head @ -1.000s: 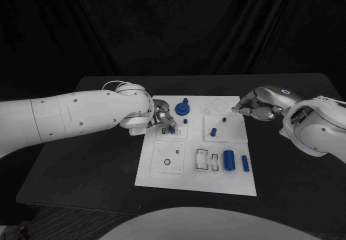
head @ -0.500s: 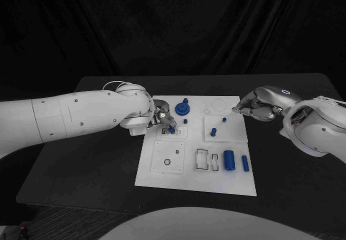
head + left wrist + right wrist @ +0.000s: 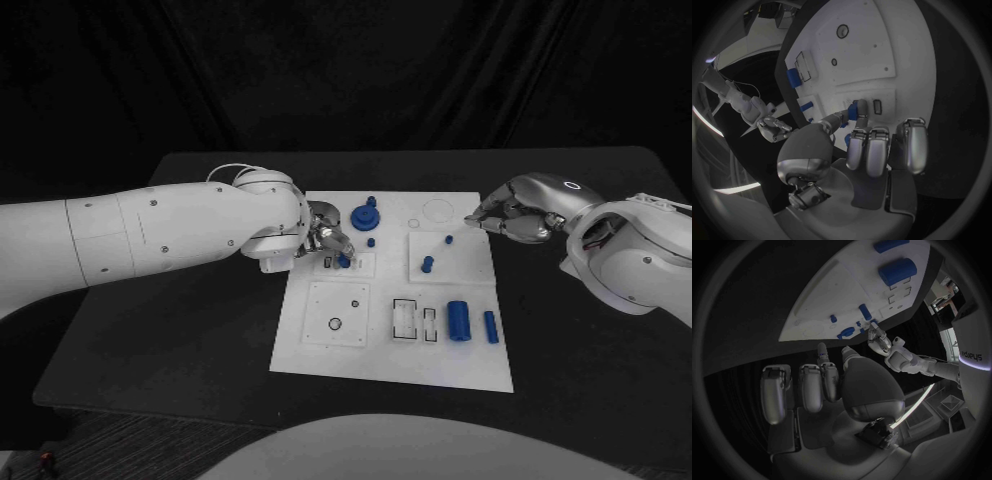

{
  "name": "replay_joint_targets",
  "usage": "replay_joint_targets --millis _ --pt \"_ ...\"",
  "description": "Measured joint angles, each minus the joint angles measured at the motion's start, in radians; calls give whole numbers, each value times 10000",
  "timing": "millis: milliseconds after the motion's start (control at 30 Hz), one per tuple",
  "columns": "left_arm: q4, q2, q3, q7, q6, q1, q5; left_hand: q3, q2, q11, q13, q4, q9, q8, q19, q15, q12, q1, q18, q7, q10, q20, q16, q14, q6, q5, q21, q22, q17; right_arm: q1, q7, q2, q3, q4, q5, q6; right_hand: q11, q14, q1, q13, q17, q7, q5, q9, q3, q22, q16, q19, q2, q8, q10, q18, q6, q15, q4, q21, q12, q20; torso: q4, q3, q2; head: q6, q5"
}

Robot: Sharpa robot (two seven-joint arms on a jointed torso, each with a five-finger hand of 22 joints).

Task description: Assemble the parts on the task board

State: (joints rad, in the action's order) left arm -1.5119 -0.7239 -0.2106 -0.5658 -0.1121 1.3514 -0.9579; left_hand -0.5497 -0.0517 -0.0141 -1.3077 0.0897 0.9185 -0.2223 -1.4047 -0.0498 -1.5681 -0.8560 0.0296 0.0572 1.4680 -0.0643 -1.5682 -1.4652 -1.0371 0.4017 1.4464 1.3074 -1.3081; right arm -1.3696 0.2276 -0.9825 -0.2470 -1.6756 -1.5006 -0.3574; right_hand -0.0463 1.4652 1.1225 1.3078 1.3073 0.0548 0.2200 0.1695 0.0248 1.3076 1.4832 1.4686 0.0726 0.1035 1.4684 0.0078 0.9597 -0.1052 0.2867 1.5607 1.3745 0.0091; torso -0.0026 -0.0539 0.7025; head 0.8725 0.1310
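Note:
The white task board [image 3: 329, 355] lies in the middle of the black table. My left hand [image 3: 323, 238] is over the board's upper left and pinches a small blue part [image 3: 342, 261] [image 3: 853, 110] between thumb and a finger, right at a small slotted plate [image 3: 362, 266]. Its other fingers [image 3: 870, 150] are curled. My right hand [image 3: 508, 214] hovers at the board's upper right edge with its fingers [image 3: 811, 387] curled in and nothing in them. A blue gear-like part [image 3: 365, 217] stands at the board's top.
Small blue pegs [image 3: 371, 241] [image 3: 447, 239] [image 3: 427, 264] stand on the board's upper half. A thick blue cylinder [image 3: 459, 320] and a slim one [image 3: 490, 327] lie at its lower right beside empty slots [image 3: 414, 320]. Bare black table surrounds the board.

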Motion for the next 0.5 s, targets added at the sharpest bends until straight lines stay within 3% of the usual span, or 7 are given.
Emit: replay_joint_targets --millis 500 --pt "-14 5 5 -8 4 -5 -12 1 -4 0 0 -1 41 3 -1 0 0 -4 0 16 0 0 0 0 -13 -2 -35 0 2 12 17 1 0 26 0 10 0 0 0 0 0 40 0 -9 0 -1 0 0 0 0 0 0 33 0 0 0 0 0 4 3 -1 0 0"
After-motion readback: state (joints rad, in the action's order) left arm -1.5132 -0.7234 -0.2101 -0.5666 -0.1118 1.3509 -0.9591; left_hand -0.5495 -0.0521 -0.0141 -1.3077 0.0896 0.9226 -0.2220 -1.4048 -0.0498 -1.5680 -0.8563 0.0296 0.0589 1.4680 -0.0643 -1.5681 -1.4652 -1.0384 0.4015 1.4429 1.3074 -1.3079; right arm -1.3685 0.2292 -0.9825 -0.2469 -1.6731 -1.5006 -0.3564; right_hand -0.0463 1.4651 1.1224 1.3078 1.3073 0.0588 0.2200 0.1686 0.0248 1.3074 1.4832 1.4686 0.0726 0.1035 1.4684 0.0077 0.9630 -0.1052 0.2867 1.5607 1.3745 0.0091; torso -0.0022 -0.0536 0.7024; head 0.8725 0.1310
